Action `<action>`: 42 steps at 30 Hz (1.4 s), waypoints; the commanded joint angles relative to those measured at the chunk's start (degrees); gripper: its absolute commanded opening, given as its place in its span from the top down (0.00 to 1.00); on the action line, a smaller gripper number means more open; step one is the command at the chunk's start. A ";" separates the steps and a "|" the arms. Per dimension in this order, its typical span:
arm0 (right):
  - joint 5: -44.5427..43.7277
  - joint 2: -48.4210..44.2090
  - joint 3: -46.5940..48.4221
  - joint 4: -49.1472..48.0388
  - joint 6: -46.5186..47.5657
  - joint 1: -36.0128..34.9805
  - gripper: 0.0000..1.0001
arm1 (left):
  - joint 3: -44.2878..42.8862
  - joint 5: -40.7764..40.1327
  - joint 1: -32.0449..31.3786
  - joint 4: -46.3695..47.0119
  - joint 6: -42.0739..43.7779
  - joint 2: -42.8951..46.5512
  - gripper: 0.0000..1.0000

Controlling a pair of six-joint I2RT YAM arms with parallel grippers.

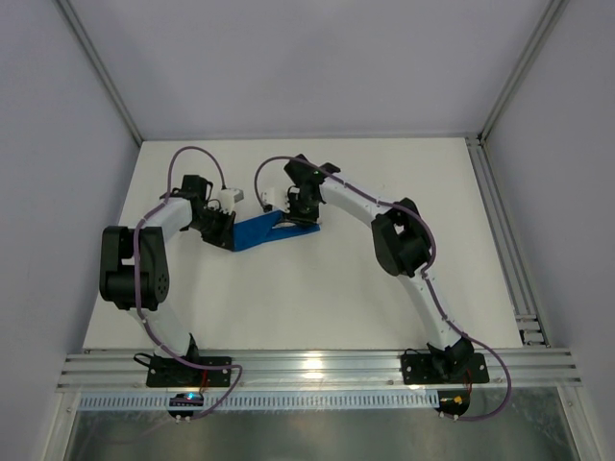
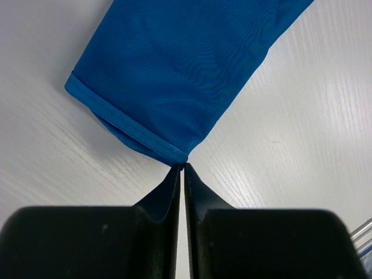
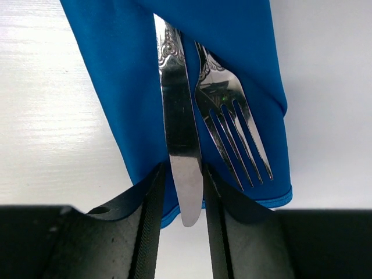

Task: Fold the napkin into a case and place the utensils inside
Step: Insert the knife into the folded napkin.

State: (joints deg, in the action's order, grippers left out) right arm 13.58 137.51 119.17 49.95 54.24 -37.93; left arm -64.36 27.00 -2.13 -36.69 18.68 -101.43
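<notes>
Item, surface (image 1: pixel 317 307): white, faintly grained, carrying all that follows

Item, napkin (image 1: pixel 264 230): bright blue, thin, slightly shiny, with a stitched hem. It lay at the far middle of the surface, between the two wrists. It was already folded into a long narrow case, several layers deep at the hemmed end, so the folding looked done.

Item, knife (image 3: pixel 177 116): slim silver, with a patterned handle. The handle ran under an upper layer of the cloth. The blade lay out on the lower layer and its tip passed just over the hem.

Item, fork (image 3: pixel 229 116): silver, just beside the knife and roughly parallel to it. Its handle was tucked in likewise and its tines were exposed on the cloth.

Item, right fingers (image 3: pixel 148 232): set on either side of the knife blade, partly open, not clamped on the knife.

Item, left fingers (image 2: pixel 168 197): drawn together, tips meeting at the corner of the opposite hemmed end. Whether a bit of hem was pinched there could not be told.

Progress, as judged: nearly complete. What was left looked to be seating both pieces deeper, letting go and withdrawing
</notes>
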 commanded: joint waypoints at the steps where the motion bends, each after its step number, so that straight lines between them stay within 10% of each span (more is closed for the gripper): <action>1: 0.04 -0.93 -0.61 0.32 0.34 -1.00 0.63 | -0.68 0.42 0.20 -0.14 0.83 0.88 0.94; 42: 2.32 -2.87 -0.17 -6.36 12.29 -6.36 0.76 | -0.95 1.38 0.20 0.83 1.89 1.06 0.89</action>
State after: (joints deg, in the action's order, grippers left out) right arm 12.84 137.21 117.84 45.06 63.77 -42.96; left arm -64.38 27.03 -2.13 -36.71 19.92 -101.41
